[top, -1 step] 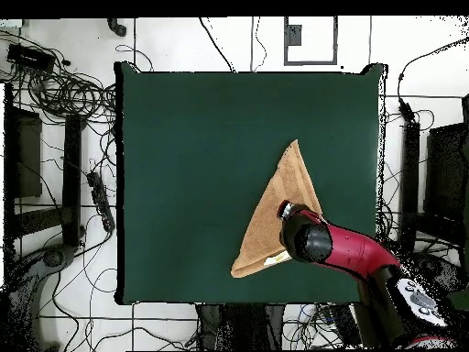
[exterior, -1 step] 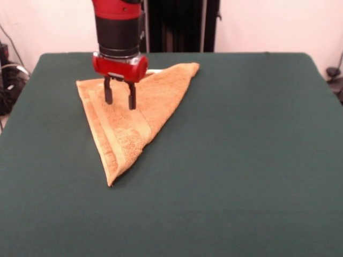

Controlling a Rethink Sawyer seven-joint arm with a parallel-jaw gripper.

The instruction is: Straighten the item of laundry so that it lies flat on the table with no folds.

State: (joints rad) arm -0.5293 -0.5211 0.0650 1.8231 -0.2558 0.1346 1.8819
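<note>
On the green surface, tan towel folded into a triangle, white tag peeking at its far edge, pincer wide open, empty, over the towel's wide end.

Only the folded towel occupies the tabletop, upper left of the front view; the whole right side and most of the lower half lie bare.
</note>
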